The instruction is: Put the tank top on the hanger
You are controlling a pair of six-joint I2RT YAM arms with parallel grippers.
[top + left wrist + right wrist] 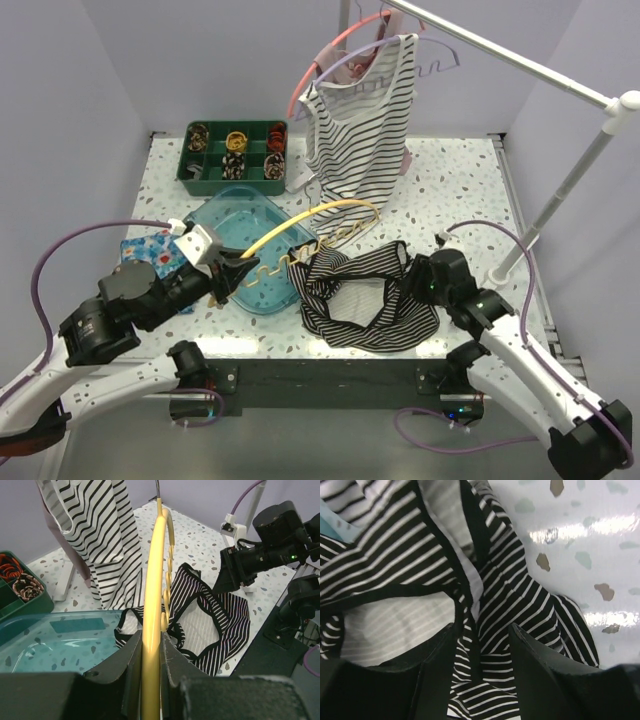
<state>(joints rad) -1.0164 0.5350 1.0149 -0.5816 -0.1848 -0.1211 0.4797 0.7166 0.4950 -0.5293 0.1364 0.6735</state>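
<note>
The tank top (400, 312), black with thin white stripes, lies crumpled on the table at the front centre. The yellow hanger (318, 208) is held above the table, its wavy arm reaching over the top's left edge. My left gripper (240, 270) is shut on the hanger's curved arm (152, 580); the fingers (125, 665) clamp it from both sides. My right gripper (416, 277) sits at the top's right edge. In the right wrist view it (482, 630) is open, its fingers (535, 650) astride a fold of the striped fabric (520, 595).
A mostly white striped tank top (365, 110) hangs on a lilac hanger from the white rack (560, 200), with a pink hanger (303, 85) beside it. A teal tray (235, 225), a green compartment box (235, 150) and a blue patterned cloth (148, 250) lie at the left.
</note>
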